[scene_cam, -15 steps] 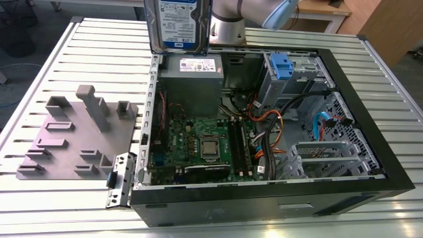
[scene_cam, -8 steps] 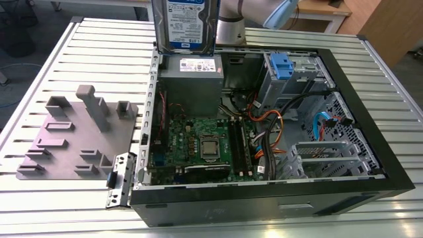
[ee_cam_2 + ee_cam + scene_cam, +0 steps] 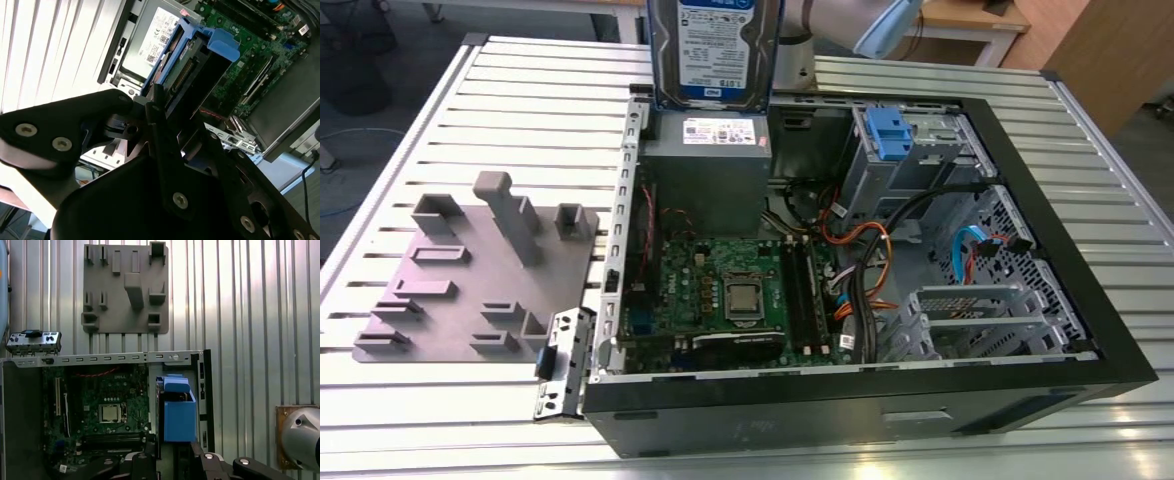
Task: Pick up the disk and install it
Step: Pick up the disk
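Clamped in the gripper point(image 3: 161, 112): the disk point(image 3: 182, 65), taken at its near end, with jaws drawn in narrow against it from either side. Viewed edge-on in the second wrist view, between black fingers point(image 3: 155, 117), with the connector row turned toward the camera and the blue caddy rails running away to a blue tab at the far end. Held upright in the exterior view, label side toward the camera, upper part cut off by the frame, lower edge just above the far rim of the open computer case point(image 3: 854, 400). Hanging over the power supply point(image 3: 707, 165) end of the case, beside rather than above the motherboard point(image 3: 720, 290). Not yet seated in any bay. Well apart from the blue bracket point(image 3: 886, 135), itself sitting in the drive cage toward the exterior view's right. Apart too from the grey fixture plate point(image 3: 467, 270), lying flat on the slatted table point(image 3: 400, 420) toward the exterior view's left, outside the case. To the right of and behind the disk, a pale link of the arm point(image 3: 887, 25).
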Controlling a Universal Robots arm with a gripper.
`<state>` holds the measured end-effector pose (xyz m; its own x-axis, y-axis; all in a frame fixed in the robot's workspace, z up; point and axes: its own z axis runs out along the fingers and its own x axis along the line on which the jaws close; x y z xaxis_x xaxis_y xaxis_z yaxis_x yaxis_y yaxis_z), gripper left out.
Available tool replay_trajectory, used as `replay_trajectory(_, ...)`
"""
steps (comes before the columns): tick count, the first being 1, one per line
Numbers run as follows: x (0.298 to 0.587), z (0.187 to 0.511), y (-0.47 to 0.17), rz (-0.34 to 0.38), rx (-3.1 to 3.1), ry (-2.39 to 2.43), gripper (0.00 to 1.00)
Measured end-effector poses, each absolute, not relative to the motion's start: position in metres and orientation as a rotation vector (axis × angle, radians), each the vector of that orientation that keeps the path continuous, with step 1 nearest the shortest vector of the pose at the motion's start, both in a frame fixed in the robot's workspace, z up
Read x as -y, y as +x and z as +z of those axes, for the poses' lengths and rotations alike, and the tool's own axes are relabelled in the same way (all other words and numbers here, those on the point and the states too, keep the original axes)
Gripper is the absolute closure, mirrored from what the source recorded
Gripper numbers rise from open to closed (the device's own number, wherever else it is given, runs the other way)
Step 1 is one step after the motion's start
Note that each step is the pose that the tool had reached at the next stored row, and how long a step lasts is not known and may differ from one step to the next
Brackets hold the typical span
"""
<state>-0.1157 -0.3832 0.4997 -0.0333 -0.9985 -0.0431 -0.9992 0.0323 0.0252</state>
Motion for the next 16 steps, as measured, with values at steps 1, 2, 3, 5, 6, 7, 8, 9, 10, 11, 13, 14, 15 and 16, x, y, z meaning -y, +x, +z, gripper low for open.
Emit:
replay_trajectory(1,0.383,0.500,-0.114,0.075,-2.247,-2.175,0.65)
replay_trajectory(2,0.383,0.500,-0.111,0.075,-2.247,-2.175,0.65)
replay_trajectory(3,0.383,0.500,-0.109,0.075,-2.247,-2.175,0.65)
replay_trajectory(5,0.383,0.500,-0.105,0.075,-2.247,-2.175,0.65)
replay_trajectory(6,0.383,0.499,-0.103,0.075,-2.247,-2.175,0.65)
replay_trajectory(7,0.383,0.499,-0.101,0.075,-2.247,-2.175,0.65)
replay_trajectory(8,0.383,0.499,-0.099,0.075,-2.247,-2.175,0.65)
replay_trajectory(9,0.383,0.499,-0.097,0.075,-2.247,-2.175,0.65)
replay_trajectory(10,0.383,0.499,-0.095,0.075,-2.247,-2.175,0.65)
replay_trajectory(11,0.383,0.499,-0.093,0.075,-2.247,-2.175,0.65)
replay_trajectory(13,0.383,0.499,-0.089,0.075,-2.247,-2.175,0.65)
replay_trajectory(14,0.383,0.499,-0.087,0.075,-2.247,-2.175,0.65)
replay_trajectory(15,0.383,0.499,-0.085,0.075,-2.247,-2.175,0.65)
replay_trajectory(16,0.383,0.499,-0.083,0.075,-2.247,-2.175,0.65)
